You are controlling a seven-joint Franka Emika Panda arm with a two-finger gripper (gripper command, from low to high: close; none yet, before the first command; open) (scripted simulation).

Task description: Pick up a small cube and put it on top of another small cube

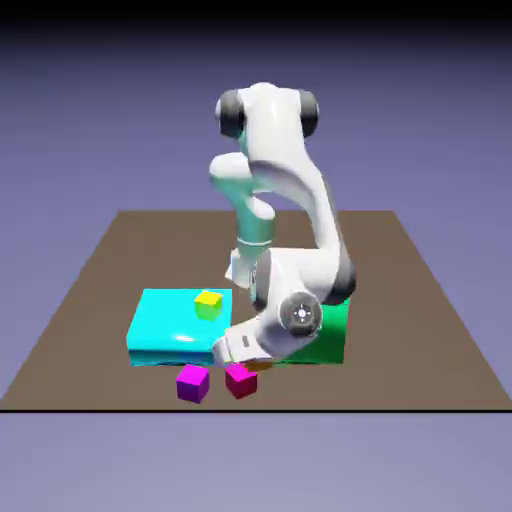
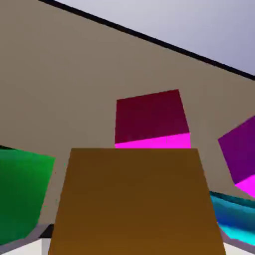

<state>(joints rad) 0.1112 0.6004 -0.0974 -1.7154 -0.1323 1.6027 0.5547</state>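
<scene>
The white arm bends down over the brown tabletop, and its end effector is low here, mostly hidden behind the hand, with a sliver of orange cube peeking out just beneath! Right by it, on the camera's side, sits the crimson cube; a little farther off toward the exterior view's left, there's the purple cube. Beyond the end effector on that same side lies the wide cyan block, carrying a yellow cube on top. And over on the exterior view's right of the end effector, the green block, partly covered by the arm!
</scene>
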